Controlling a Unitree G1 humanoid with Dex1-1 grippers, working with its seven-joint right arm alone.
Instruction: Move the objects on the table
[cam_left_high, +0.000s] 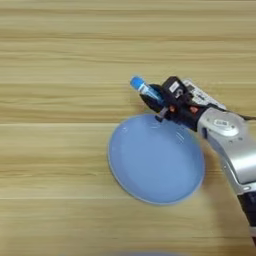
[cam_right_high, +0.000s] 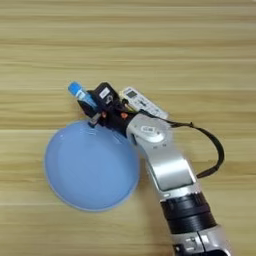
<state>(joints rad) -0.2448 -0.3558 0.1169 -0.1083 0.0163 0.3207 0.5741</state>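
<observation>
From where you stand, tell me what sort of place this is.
Probably a tabletop test bench for robot handling, not a home: a bare wooden table holding a plate, a remote and a blue tube at the arm's fingers.
</observation>
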